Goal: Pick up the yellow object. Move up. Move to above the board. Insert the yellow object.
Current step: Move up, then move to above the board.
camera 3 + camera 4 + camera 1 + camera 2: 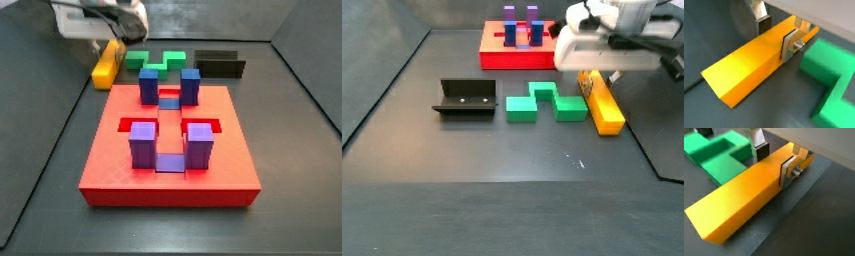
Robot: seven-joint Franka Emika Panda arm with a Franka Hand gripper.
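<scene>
The yellow object [747, 65] [737, 203] is a long orange-yellow bar held up off the dark floor; both side views show it [106, 66] [604, 108]. My gripper [775, 39] [773, 165] is down over one end of it and closed, with a finger on each long side. One silver finger [789, 44] rests against the bar's near side. The other finger's dark pad [764, 23] presses against the far side. The red board [167, 172] [500, 58] with blue and purple posts lies apart from the gripper [114, 42] [596, 72].
A green zigzag block [834, 75] [717, 153] [162, 60] [545, 103] lies right beside the bar. The dark fixture [221, 64] [462, 98] stands beyond the green block. Grey walls enclose the floor.
</scene>
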